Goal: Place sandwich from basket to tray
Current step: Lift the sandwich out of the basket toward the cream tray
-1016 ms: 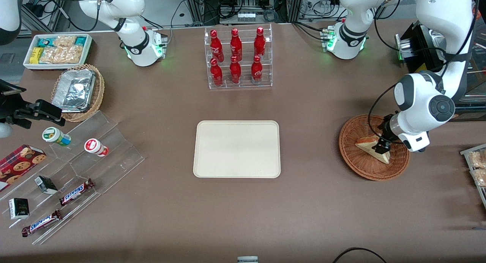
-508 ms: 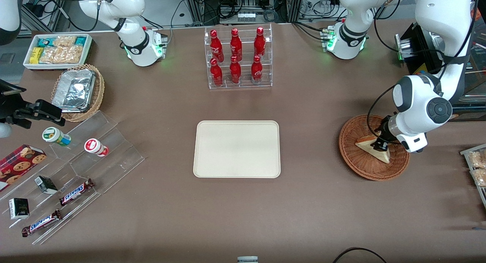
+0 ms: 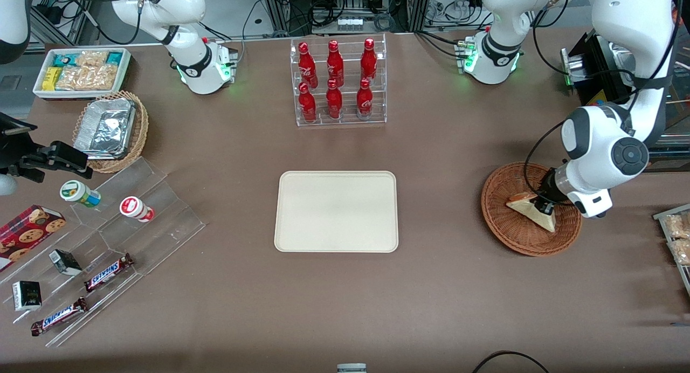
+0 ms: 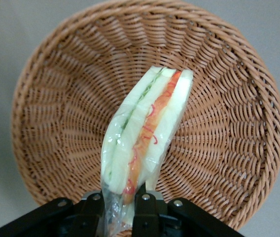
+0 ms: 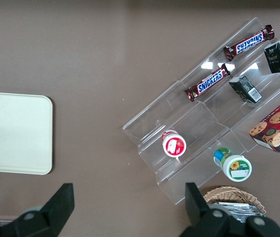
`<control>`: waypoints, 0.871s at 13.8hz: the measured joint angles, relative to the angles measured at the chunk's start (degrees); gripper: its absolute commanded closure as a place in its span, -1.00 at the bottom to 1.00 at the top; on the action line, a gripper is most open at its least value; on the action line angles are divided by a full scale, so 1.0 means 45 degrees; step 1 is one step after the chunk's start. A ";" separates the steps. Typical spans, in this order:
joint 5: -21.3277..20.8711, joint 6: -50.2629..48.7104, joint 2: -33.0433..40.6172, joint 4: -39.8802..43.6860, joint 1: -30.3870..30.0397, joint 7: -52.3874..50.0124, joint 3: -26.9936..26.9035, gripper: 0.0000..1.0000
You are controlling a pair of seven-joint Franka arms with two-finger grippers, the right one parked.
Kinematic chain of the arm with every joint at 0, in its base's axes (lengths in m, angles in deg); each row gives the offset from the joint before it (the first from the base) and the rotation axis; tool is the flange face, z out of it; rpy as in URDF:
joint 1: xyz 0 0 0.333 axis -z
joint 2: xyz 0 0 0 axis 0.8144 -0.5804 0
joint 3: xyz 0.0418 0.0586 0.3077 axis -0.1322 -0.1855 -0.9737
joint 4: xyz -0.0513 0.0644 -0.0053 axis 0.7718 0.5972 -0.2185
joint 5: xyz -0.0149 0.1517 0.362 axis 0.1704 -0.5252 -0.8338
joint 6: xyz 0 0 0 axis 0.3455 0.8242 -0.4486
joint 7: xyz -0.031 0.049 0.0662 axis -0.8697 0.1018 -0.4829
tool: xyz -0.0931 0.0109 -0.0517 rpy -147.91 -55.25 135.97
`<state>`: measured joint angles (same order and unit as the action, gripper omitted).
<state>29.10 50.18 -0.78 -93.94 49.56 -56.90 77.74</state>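
Note:
The sandwich (image 3: 531,209) (image 4: 147,133), a plastic-wrapped wedge of white bread with orange and green filling, stands on edge in the round reddish-brown wicker basket (image 3: 506,233) (image 4: 51,123) toward the working arm's end of the table. My gripper (image 3: 542,204) (image 4: 121,205) is down in the basket, shut on the sandwich's wrapped end; its black fingers (image 4: 142,205) press both sides of the wedge. The cream tray (image 3: 336,211) lies bare at the table's middle, well apart from the basket.
A clear rack of red cola bottles (image 3: 338,82) stands farther from the front camera than the tray. Toward the parked arm's end are a clear stepped shelf (image 3: 108,243) with snacks, a tan basket with a foil container (image 3: 110,129) and a white snack box (image 3: 81,71).
The wrist has come down slightly over the basket; the gripper has closed on the wedge.

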 measured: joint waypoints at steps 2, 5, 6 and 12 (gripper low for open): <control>-0.0508 -0.1657 0.0257 0.0733 0.0199 -0.0022 0.0107 0.62; -0.0740 -0.4285 0.0565 0.2280 0.1481 -0.0057 0.0180 0.62; -0.0818 -0.5036 0.0633 0.2845 0.2045 -0.0095 0.0201 0.61; -0.0866 -0.6295 0.0642 0.5008 0.4988 0.0290 0.0362 0.58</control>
<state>25.20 21.86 2.11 -71.40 72.01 -55.59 79.37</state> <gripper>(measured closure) 0.797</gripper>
